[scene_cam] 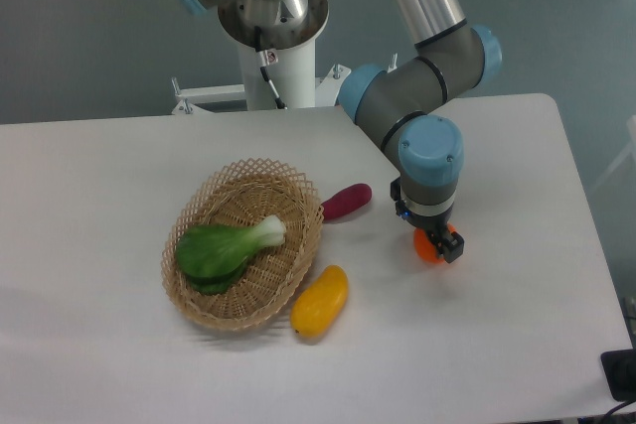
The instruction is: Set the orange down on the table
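Observation:
The orange [426,249] is a small round fruit, mostly hidden between my gripper's fingers. Only its lower left part shows. My gripper [436,242] points straight down and is shut on the orange, right of the middle of the white table [507,345]. The orange sits at or just above the tabletop. I cannot tell whether it touches.
A wicker basket [195,297] with a green bok choy [224,248] stands left of centre. A yellow mango-like fruit [320,302] lies at its lower right rim. A purple sweet potato [346,202] lies between the basket and my gripper. The arm's base [273,37] stands behind the table.

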`<state>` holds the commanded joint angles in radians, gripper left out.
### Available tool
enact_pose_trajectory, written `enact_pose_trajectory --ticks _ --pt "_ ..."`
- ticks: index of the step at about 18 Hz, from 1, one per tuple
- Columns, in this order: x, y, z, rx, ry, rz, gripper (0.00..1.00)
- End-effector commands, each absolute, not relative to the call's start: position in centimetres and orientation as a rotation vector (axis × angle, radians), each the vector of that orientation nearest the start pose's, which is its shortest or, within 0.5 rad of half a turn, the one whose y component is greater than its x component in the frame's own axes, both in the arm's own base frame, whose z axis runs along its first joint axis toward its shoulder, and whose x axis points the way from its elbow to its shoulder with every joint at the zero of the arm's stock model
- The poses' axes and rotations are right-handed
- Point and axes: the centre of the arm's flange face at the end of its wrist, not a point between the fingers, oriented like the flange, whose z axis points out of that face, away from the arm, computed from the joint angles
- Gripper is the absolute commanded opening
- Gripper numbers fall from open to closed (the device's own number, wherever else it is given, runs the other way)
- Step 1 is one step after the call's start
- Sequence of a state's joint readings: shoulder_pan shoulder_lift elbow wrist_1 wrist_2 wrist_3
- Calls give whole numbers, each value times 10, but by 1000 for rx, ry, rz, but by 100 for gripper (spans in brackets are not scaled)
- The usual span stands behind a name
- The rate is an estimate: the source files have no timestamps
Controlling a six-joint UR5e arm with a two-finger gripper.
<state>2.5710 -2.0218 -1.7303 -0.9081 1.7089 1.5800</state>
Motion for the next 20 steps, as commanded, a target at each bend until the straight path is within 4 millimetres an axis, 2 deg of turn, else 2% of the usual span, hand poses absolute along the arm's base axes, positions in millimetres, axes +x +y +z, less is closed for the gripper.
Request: enact_pose_trajectory --ticks 1,3,6,8,11,14,15,18,20 --pt "-450 431 228 -3120 924 148 92" --pt "-452 431 232 -3114 925 158 99" --pt "-463 437 255 -3090 896 221 100" --pt "-465 439 263 -3049 872 222 100" --pt "-476 443 295 -2963 777 256 100" --pt "-483 444 319 -2964 689 283 100" --pt "-485 446 333 -2964 673 263 100" --pt "-492 450 367 -2963 683 250 100" --pt "-496 450 379 -2966 690 233 100"
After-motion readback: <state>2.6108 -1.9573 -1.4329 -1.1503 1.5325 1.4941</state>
